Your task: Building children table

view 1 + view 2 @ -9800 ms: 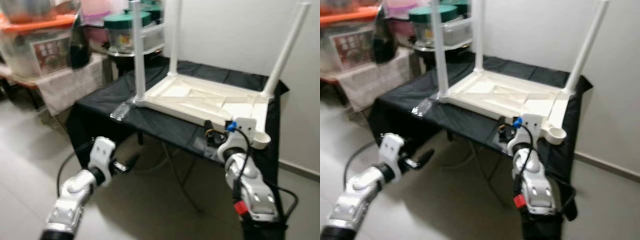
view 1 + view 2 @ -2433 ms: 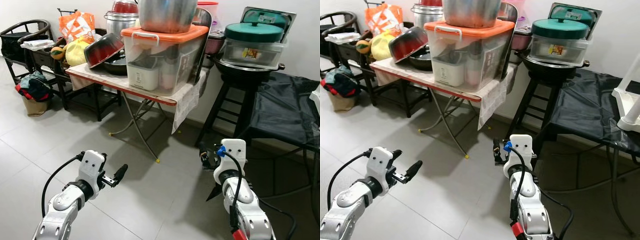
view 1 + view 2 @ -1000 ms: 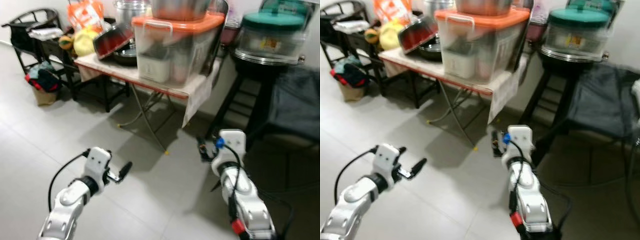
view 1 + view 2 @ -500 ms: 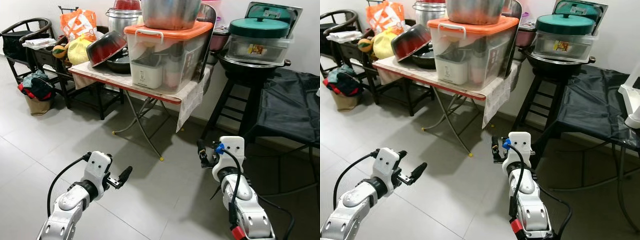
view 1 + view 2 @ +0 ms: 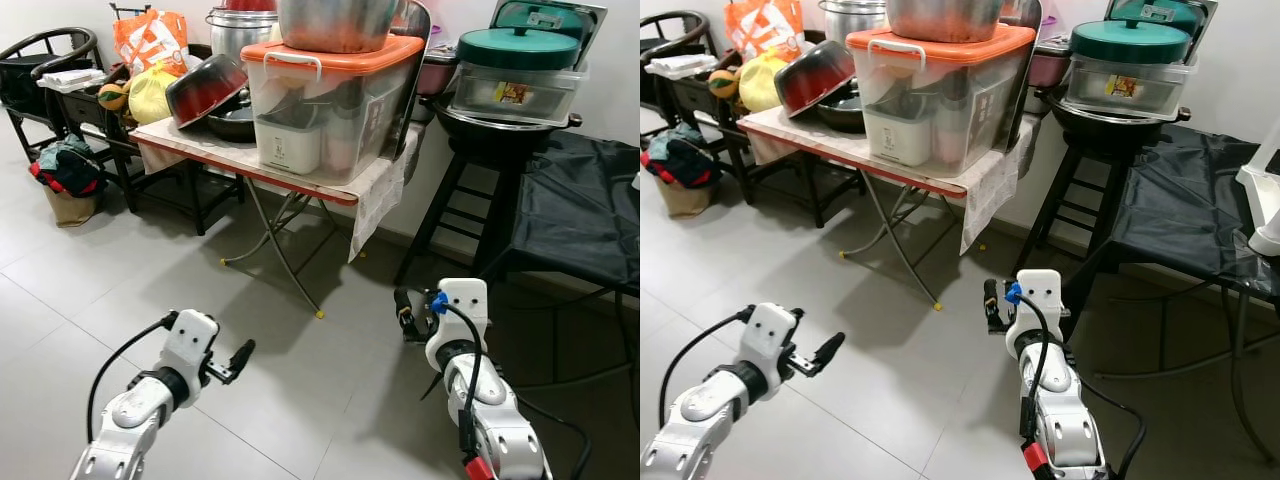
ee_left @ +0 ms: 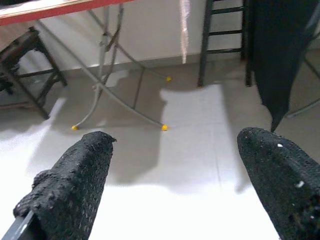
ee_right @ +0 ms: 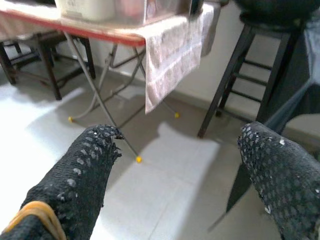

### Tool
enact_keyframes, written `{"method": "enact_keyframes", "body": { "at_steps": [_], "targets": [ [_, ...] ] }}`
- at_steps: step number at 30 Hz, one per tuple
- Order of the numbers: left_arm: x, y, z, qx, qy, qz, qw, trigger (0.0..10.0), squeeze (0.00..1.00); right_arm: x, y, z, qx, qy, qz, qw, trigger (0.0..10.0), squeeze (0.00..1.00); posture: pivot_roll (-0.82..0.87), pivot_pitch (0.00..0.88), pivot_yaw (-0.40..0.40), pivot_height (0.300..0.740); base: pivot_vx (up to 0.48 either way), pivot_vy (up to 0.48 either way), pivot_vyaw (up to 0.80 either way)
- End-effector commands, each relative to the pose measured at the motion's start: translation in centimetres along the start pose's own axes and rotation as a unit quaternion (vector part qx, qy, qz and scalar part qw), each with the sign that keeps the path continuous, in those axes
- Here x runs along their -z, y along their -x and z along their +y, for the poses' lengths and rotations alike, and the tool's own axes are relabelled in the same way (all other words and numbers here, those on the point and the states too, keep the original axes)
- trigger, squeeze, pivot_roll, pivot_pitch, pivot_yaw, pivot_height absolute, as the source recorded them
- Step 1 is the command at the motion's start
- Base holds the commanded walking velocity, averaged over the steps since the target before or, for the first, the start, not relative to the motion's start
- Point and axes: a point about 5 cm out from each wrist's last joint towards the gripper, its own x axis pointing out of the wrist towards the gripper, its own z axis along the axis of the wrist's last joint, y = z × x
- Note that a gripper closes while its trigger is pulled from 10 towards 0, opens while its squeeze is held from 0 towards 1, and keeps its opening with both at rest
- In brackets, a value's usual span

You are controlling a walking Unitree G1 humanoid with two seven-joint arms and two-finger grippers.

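Observation:
A corner of the white children's table [image 5: 1262, 210] shows at the far right, resting on a table draped in black cloth [image 5: 585, 200]. My left gripper [image 5: 240, 355] hangs low over the grey floor tiles at the lower left, open and holding nothing. In the left wrist view its black fingers [image 6: 70, 185] stand wide apart over bare floor. My right gripper [image 5: 402, 312] is held out in front of the black stool, also open and holding nothing. Its padded fingers [image 7: 85, 170] are spread in the right wrist view.
A folding table [image 5: 215, 150] carries an orange-lidded plastic box [image 5: 335, 105], pots and bowls. A black stool [image 5: 470, 210] bears a pot and a green-lidded container [image 5: 520, 70]. Dark chairs [image 5: 50, 75] with bags stand at the far left. Grey floor tiles [image 5: 130, 280] lie ahead.
Since the oldest frames the view has swung left, away from the upturned white table. In the last half second my left arm sank a little. Both grippers stay open.

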Motion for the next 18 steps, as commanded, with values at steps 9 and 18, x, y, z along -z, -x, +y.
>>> {"method": "enact_keyframes", "body": {
  "at_steps": [9,18],
  "targets": [
    [1.6,1.2,1.0,-0.013,-0.004,0.051,0.999,10.0,0.00,0.3,0.6,-0.1,-0.005,-0.002,0.016,1.000,10.0,0.00,0.08,0.000,-0.056,0.695,0.000,0.000,0.00],
    [3.1,1.7,2.8,-0.061,-0.025,0.105,0.992,10.0,0.00,0.5,0.7,-0.3,-0.007,0.002,0.024,1.000,10.0,0.00,0.08,0.000,-0.054,0.665,0.000,0.000,0.00]
  ]
}}
